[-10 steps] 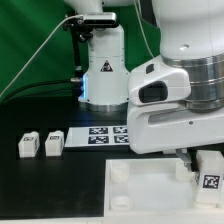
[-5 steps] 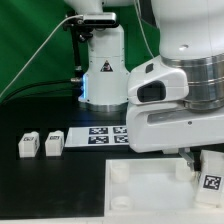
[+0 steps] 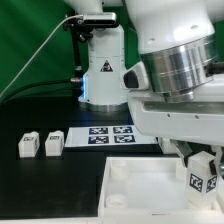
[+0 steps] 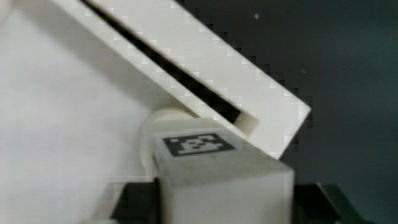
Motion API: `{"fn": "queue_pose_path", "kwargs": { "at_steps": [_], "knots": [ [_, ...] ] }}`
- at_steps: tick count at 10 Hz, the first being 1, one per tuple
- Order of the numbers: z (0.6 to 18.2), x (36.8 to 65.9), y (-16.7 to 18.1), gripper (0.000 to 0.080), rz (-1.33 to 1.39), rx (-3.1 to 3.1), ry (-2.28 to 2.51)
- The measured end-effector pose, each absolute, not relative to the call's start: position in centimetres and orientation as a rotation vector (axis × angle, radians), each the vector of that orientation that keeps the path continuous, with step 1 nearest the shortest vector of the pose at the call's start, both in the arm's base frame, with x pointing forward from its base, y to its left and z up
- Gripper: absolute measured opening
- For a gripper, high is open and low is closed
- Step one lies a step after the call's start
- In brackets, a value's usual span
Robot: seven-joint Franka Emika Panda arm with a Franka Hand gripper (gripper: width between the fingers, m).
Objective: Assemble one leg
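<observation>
My gripper [image 3: 203, 172] is closed on the leg [image 3: 204, 182], tag outward, at the panel's [image 3: 135, 186] corner on the exterior view's right. I cannot tell whether leg and panel touch. Two spare legs [image 3: 40, 144] stand close together, beside the marker board [image 3: 110, 134].

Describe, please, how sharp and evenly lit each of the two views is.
Exterior view: the light is even with no strong glare; the robot arm close to the lens looks slightly soft, and the small white plastic leg is small but distinct. Wrist view: soft overall; the large white square panel is washed out, nearly featureless, and the black-and-white square tag is fuzzy yet recognisable.
</observation>
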State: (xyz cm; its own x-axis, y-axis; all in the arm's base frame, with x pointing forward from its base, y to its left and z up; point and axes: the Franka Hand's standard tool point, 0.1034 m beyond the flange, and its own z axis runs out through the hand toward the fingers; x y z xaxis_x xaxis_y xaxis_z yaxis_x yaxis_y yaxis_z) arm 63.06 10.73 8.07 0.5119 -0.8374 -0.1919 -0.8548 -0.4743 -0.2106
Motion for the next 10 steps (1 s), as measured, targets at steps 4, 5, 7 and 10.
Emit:
{"fn": "queue_pose_path", "kwargs": {
  "at_steps": [4,5,7,10],
  "knots": [
    [8.05,63.29,10.94,0.0321,0.125,-2.151,1.853],
    [8.0,63.28,10.92,0.0321,0.125,-2.155,1.849],
    [7.89,63.23,10.94,0.0588,0.112,-2.216,1.776],
    [7.53,62.86,11.22,0.0637,0.049,-2.627,1.235]
  ]
}}
